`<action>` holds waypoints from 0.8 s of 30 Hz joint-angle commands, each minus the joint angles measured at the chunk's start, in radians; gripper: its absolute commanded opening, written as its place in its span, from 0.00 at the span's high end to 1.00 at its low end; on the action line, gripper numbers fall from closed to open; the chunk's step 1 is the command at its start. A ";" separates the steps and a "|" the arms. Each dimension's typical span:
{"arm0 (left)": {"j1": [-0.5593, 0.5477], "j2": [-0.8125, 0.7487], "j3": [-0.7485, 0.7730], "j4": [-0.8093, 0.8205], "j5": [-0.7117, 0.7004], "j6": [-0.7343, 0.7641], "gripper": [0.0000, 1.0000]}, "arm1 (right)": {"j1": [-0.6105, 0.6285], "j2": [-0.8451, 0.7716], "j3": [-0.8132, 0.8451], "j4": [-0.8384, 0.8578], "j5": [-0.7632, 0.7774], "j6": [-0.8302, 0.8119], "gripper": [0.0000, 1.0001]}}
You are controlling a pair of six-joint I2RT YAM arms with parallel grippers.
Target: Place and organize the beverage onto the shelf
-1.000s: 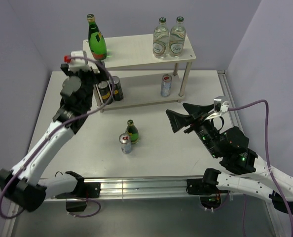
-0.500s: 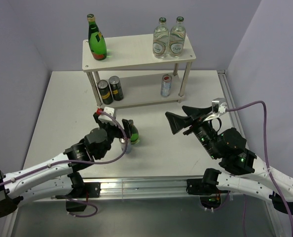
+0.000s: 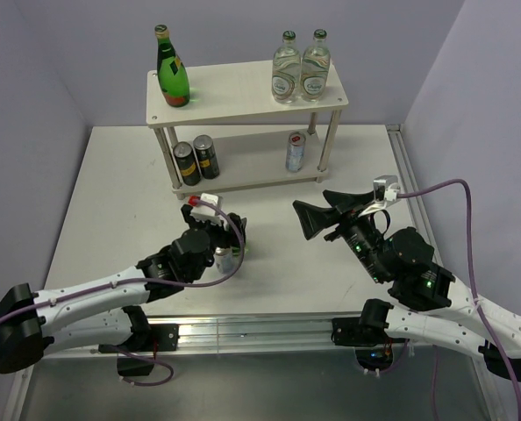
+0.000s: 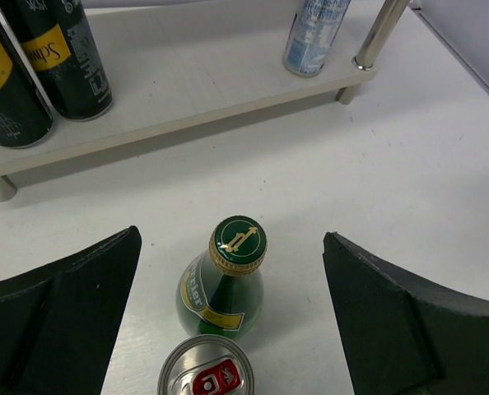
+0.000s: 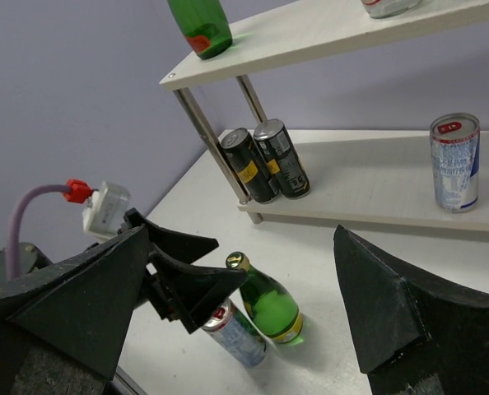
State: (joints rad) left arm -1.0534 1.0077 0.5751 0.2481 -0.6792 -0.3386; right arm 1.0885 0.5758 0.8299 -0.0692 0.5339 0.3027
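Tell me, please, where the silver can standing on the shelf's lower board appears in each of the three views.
Top external: the silver can stands right of centre in the upper half, near the right end of the lower board.
Left wrist: at the top edge, right of centre, its top cut off.
Right wrist: at the far right, mid-height.
Shared landmark: the two dark cans at that board's other end.

place: looked like a robotics lab, pretty sure | clues: bare lavender walls (image 3: 50, 61) closed in a white table (image 3: 111, 184), two robot arms (image 3: 94, 294) were bolted to an aluminium rail (image 3: 252, 327) at its edge, purple cables (image 3: 472, 246) looped loose
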 commanded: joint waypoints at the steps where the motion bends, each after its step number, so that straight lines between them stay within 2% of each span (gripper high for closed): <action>1: -0.003 0.032 -0.017 0.098 -0.016 -0.027 0.01 | -0.006 -0.011 -0.011 0.003 0.023 0.010 0.00; 4: -0.003 0.055 -0.018 0.117 -0.042 -0.030 0.02 | -0.004 -0.016 -0.015 -0.001 0.032 0.012 0.00; 13: -0.003 0.109 -0.020 0.143 -0.057 -0.027 0.19 | -0.006 -0.028 -0.034 -0.001 0.044 0.016 0.00; 24: -0.003 0.157 -0.017 0.178 -0.063 -0.020 0.33 | -0.004 -0.036 -0.049 -0.004 0.051 0.024 0.00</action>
State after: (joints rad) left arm -1.0534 1.1584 0.5537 0.3634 -0.7269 -0.3595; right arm 1.0885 0.5526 0.7906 -0.0914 0.5617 0.3180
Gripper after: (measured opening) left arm 0.686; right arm 0.994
